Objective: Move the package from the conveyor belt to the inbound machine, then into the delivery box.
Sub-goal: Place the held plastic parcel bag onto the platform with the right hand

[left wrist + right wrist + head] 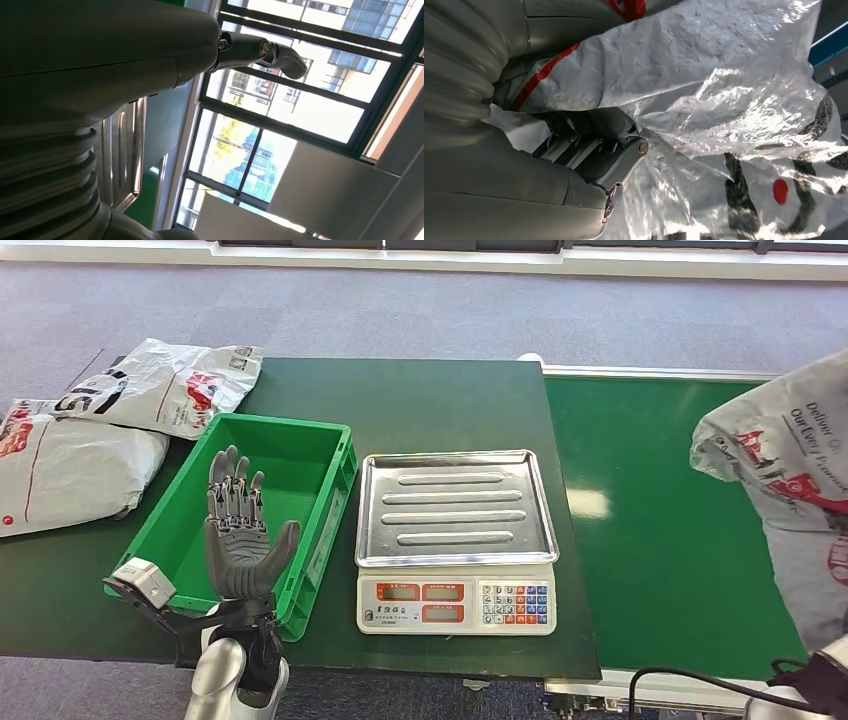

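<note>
Head view: the left hand (238, 530) is raised with fingers spread and nothing in it, over the near end of the green delivery box (262, 508) on the worktop (430, 400). Just beside that hand, toward the right arm, sits the inbound machine (456, 538), a scale with a bare steel tray. Beyond it the package (790, 480), a grey printed poly bag, hangs above the conveyor belt (650, 500), over the right arm at the frame's edge. Its long axis seems to run from the arm upward and away from the robot, though the frame cuts it off, so which end leads I cannot tell. Two more bags (120, 420) lie on the far side of the left hand.

Left wrist view: the left hand's little finger sticks out against the windows, touching nothing.

Right wrist view: the right hand (594, 147) is buried in crinkled film, its fingers (621, 162) pressing into the package and holding it.

Judging from this, the slack, slippery film could slide out of the hold during the carry. A drooping end could also catch the tray rim and drag the scale.
</note>
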